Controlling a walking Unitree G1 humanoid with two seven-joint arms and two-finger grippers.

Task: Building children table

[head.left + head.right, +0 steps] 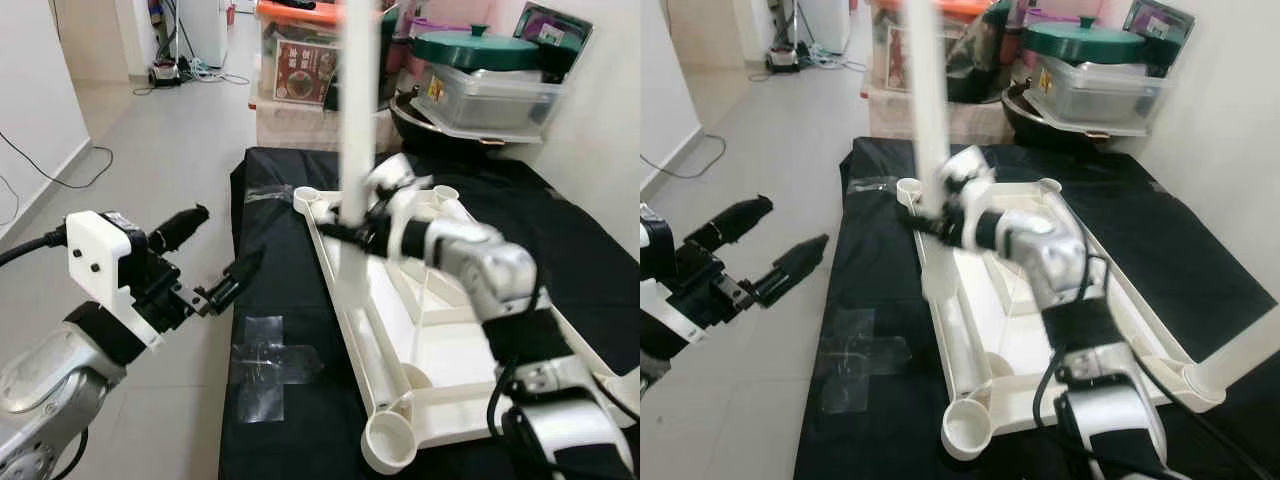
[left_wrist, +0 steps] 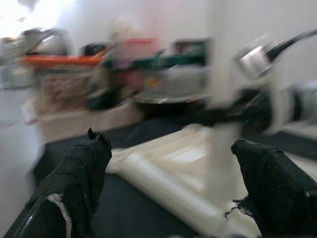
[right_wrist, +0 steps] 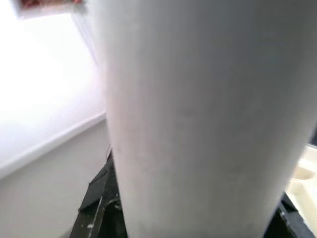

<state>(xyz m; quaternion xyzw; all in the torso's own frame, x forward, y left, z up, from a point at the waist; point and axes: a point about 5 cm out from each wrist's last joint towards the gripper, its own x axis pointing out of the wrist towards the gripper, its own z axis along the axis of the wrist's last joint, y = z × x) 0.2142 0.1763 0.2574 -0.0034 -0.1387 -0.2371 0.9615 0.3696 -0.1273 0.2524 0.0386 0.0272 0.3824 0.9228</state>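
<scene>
The white children's table top [image 1: 345, 330] lies upside down on a black-covered surface, with round sockets at its corners [image 1: 390, 440]. My right gripper [image 1: 362, 232] is shut on a long white leg [image 1: 357, 100] and holds it upright over the top's left rim, close to the far-left socket [image 1: 305, 197]. The leg [image 3: 198, 114] fills the right wrist view. My left gripper [image 1: 225, 240] hovers open beyond the surface's left edge, apart from the leg, with nothing between its fingers [image 2: 79, 183]. A second white leg [image 1: 1240, 360] sticks out at the near right corner.
Crossed clear tape [image 1: 268, 365] is stuck on the black cloth near the left edge. Storage boxes [image 1: 490, 95], a green-lidded pot and an orange-lidded bin [image 1: 300, 60] crowd the far end. A wall runs on the right; tiled floor with cables [image 1: 190, 70] lies left.
</scene>
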